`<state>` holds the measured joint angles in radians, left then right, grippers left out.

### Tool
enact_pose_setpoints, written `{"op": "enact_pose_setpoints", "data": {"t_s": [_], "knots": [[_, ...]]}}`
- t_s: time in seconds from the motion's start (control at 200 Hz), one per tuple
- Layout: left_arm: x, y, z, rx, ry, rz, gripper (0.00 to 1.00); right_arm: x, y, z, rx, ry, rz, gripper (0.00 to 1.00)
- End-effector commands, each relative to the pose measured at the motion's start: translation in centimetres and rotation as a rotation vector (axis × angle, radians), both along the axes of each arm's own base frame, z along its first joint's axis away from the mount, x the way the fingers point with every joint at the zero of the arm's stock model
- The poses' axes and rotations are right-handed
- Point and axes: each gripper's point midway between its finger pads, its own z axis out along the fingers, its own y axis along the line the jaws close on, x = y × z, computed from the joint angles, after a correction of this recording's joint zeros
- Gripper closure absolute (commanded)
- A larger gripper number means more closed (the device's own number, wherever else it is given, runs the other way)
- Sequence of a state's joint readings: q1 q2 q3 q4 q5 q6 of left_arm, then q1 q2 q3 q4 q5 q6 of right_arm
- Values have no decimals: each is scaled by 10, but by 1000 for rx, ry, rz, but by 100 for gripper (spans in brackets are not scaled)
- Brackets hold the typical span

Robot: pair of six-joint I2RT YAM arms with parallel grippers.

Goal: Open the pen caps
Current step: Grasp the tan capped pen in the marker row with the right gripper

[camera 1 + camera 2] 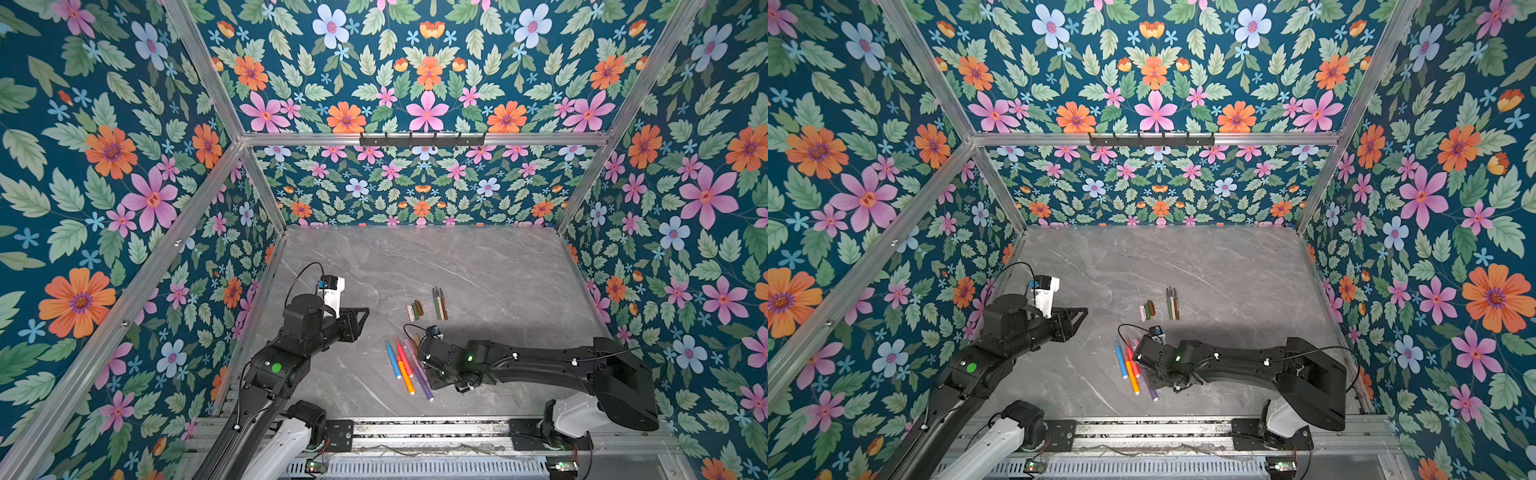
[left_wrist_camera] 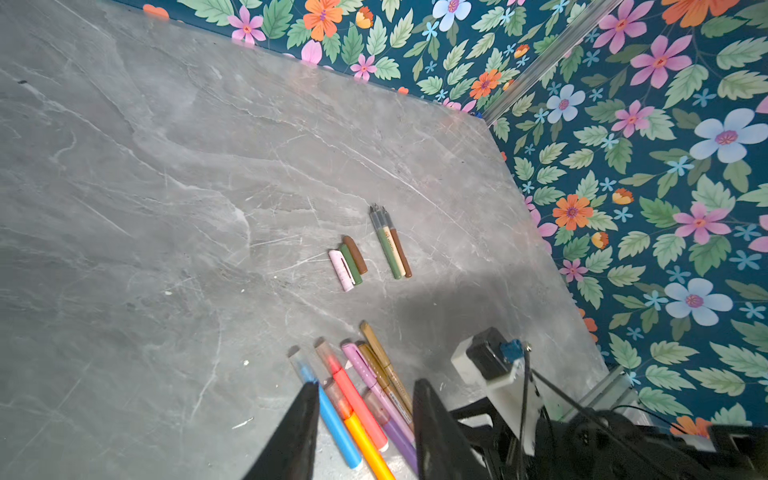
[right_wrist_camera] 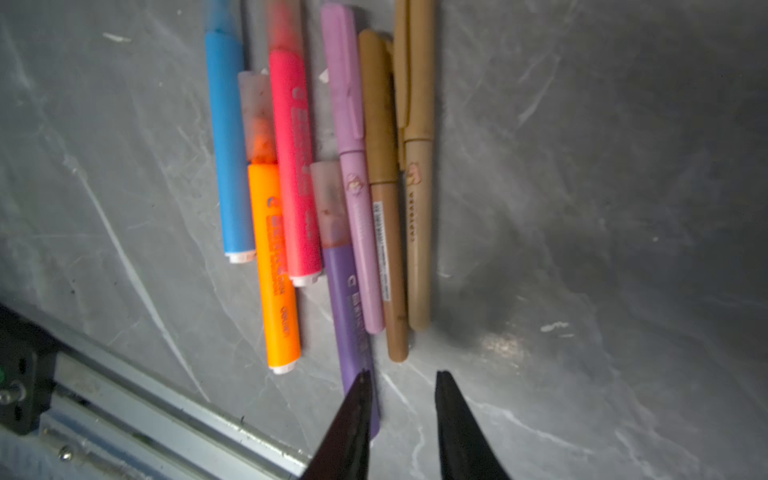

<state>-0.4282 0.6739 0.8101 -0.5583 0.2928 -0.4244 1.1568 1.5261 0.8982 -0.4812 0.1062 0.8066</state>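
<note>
Rail of aluminium [image 3: 166, 424] runs along the near edge of the grey marble-look tabletop [image 1: 478, 266]. Just past it seven capped pens lie side by side, touching: blue highlighter [image 3: 228, 145], orange highlighter [image 3: 276, 270], pink highlighter [image 3: 295, 166], purple highlighter [image 3: 353, 324], lilac pen [image 3: 359, 208], brown pen [image 3: 386, 232] and tan pen [image 3: 417, 232]. The highlighters wear translucent caps [image 3: 257, 116], the slim ones have caps in their own colour. Right gripper [image 3: 402, 374] is down at the butt end of the purple one, fingers apart with nothing between them. One fingertip overlaps that pen, can't tell if it actually touches. Left gripper [image 2: 365, 384] hangs off to the left, well apart from the bunch, also parted and empty. Further back, three loose pen caps [image 2: 351, 264] in pink, olive and brown lie touching in a row, and just beside them on the right are three uncapped slim pens [image 2: 395, 249], tips pointing at the back wall
</note>
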Motion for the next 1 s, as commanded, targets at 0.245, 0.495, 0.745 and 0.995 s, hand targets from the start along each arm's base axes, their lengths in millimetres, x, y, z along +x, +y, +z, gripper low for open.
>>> {"op": "enact_pose_setpoints", "data": {"t_s": [0.245, 0.495, 0.745, 0.995], "knots": [[-5, -6, -12, 18, -1, -64, 56, 17, 8, -11, -60, 49, 56, 72], [-5, -9, -15, 12, 11, -79, 56, 25, 1, -32, -159, 66, 2, 78], [-5, -10, -17, 8, 19, -86, 56, 25, 0, -31, -158, 66, 1, 79], [-5, -10, -16, 2, 16, -82, 56, 24, -7, -31, -160, 55, -14, 79]]}}
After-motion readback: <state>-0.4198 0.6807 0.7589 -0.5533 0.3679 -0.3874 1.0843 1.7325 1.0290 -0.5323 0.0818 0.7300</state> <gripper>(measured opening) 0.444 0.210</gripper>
